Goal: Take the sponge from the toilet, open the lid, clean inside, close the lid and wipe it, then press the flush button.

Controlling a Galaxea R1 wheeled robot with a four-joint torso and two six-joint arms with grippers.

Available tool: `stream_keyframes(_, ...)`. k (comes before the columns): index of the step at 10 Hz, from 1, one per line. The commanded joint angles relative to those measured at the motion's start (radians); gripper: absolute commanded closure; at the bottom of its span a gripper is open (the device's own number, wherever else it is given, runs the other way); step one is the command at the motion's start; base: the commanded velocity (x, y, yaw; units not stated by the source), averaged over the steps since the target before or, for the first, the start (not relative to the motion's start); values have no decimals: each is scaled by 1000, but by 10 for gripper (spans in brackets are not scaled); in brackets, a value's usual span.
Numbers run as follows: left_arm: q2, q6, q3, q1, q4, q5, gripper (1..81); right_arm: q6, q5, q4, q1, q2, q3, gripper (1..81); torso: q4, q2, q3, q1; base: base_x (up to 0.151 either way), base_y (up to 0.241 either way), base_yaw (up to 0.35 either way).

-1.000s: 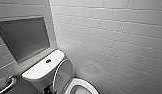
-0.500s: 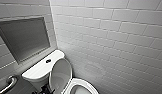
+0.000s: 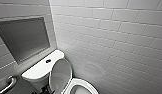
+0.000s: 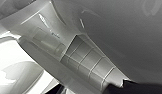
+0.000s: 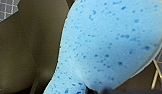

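The white toilet (image 3: 39, 68) stands in the corner, and its lid (image 3: 59, 75) is raised, leaning back toward the tank. The bowl's rim (image 3: 80, 86) shows at the bottom edge. A round flush button (image 3: 48, 60) sits on the tank top. The left wrist view looks closely at the lid's greyish underside (image 4: 122, 30) and its ribbed hinge part (image 4: 92, 60); a dark part of my left gripper (image 4: 133, 88) sits at the edge, holding nothing. The blue speckled sponge (image 5: 109, 45) looms large in the right wrist view, pinched narrow where my right gripper (image 5: 97, 90) is shut on it.
Grey tiled walls (image 3: 109, 37) close in behind and to the right of the toilet. A dark recessed panel (image 3: 24, 37) is set in the left wall above the tank. A metal grab bar (image 3: 8, 83) runs at the lower left.
The framing of the head picture has stayed the same, so the camera has not moved. The lid stays raised.
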Motion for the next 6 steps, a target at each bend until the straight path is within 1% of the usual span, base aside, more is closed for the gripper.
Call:
stream_keyframes(1,-60,13,3,-50,107,-7,10,1,-36,16,39,1,1,811,0,0,0,0,0,0,0)
stream_keyframes(3,-75,19,3,-36,158,-9,10,1,-35,16,39,2,-1,811,0,0,0,0,0,0,0)
stream_keyframes(4,-82,19,-2,-28,208,-9,10,1,-36,16,38,2,-1,811,0,0,0,0,0,0,0)
stream_keyframes(5,-77,22,-14,-18,285,-7,10,1,-35,16,39,2,-1,811,0,0,0,0,0,0,0)
stream_keyframes(6,-51,34,-60,-1,426,-4,10,1,-35,16,39,2,-1,811,0,0,0,0,0,0,0)
